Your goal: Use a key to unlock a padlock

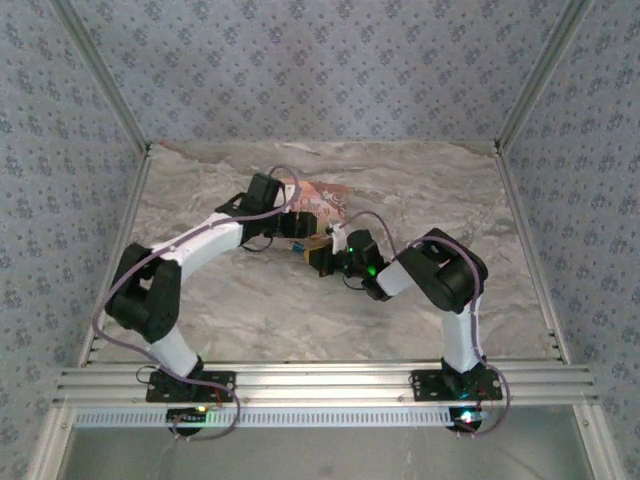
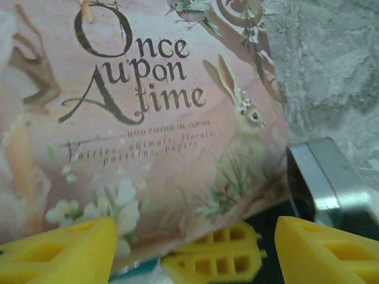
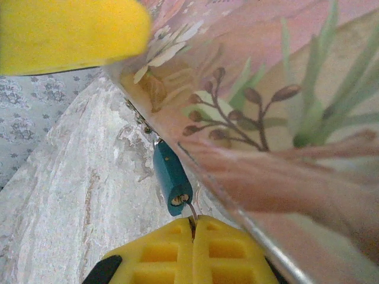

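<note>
Padlock (image 1: 313, 244): a small teal cylinder on the desk (image 1: 250, 310), at the near edge of the pink packet (image 2: 148, 148) and between the two grippers; too small for detail. The packet face reads "Once upon A time", with "Fairies, animals, florals, patterns, papers" in fine script below and a hare printed at right. Left gripper (image 2: 195, 231): jaws well apart, the packet's lower edge between them, nothing clamped. Right gripper (image 3: 192, 223): jaws fully closed, pinching a thin wire loop (image 3: 190, 208) that runs from the teal cylinder (image 3: 170, 176) beside the packet.
</note>
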